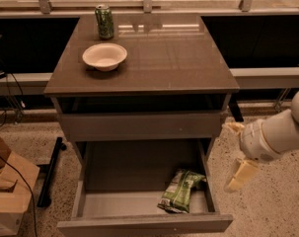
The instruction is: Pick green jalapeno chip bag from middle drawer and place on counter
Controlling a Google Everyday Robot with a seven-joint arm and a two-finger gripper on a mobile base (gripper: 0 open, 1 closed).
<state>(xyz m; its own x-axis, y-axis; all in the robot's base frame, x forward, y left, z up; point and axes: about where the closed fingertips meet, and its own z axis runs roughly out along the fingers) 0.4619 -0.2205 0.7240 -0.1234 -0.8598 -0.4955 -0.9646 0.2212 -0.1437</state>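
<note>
The green jalapeno chip bag (180,190) lies crinkled on the pale floor of the open middle drawer (144,224), at its front right. The counter (159,58) is the glossy grey-brown top of the cabinet above. My gripper (236,151) hangs at the end of the white arm, just right of the cabinet and outside the drawer's right wall, above and to the right of the bag. Its cream fingers (241,175) stand apart with nothing between them.
A cream bowl (104,56) and a green-and-white drink can (104,21) stand on the counter's left rear. A closed drawer front (139,125) sits above the open drawer. A cardboard box (8,186) and a black bar (50,172) lie on the speckled floor at left.
</note>
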